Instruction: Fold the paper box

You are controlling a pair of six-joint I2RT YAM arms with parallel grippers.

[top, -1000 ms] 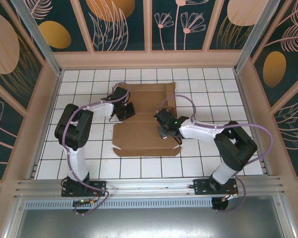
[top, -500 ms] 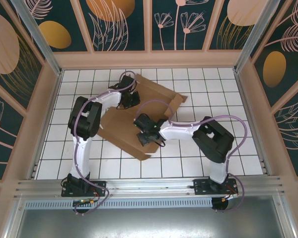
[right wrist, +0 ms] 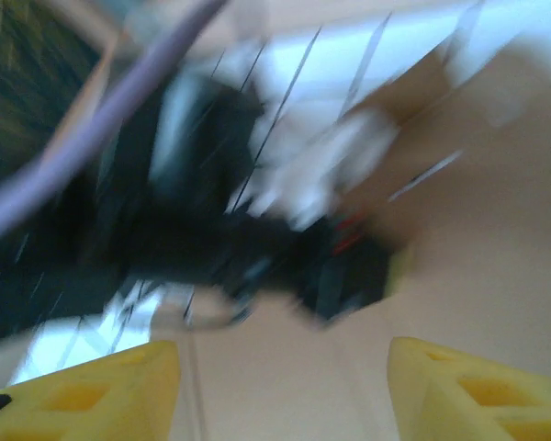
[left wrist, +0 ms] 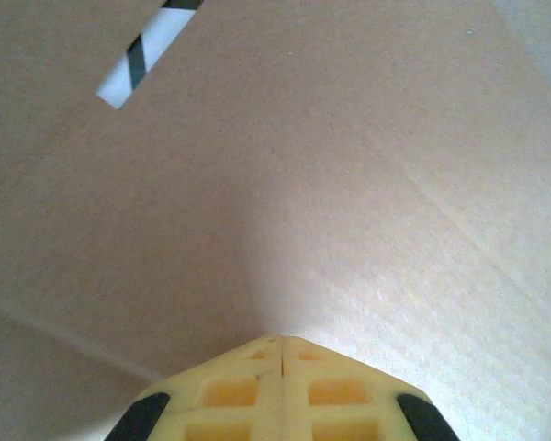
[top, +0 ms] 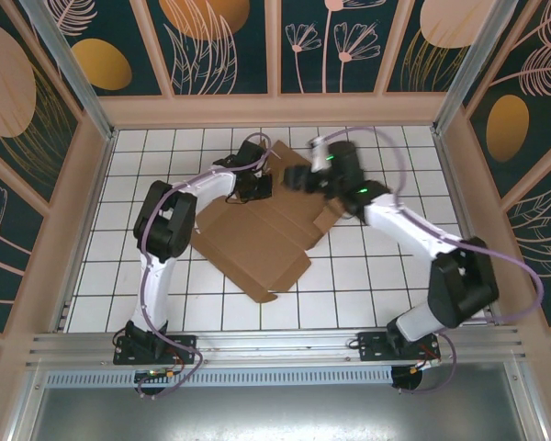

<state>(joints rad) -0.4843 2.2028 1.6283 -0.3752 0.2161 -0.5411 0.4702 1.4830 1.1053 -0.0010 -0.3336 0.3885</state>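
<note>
The flat brown corrugated cardboard box blank (top: 257, 241) lies askew on the white gridded surface (top: 367, 276), likely light, stiff and bendable at creases, best gripped by a flap edge; the left gripper (top: 255, 186) sits closed on it, while the right gripper (top: 301, 180) hovers with its jaws apart.

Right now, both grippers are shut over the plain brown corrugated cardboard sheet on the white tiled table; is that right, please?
Not quite: the left gripper is shut, but the right wrist view shows the right gripper open, over the cardboard sheet.

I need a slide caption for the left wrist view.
The left gripper, jaws shut, faces the brown paper box.
</note>
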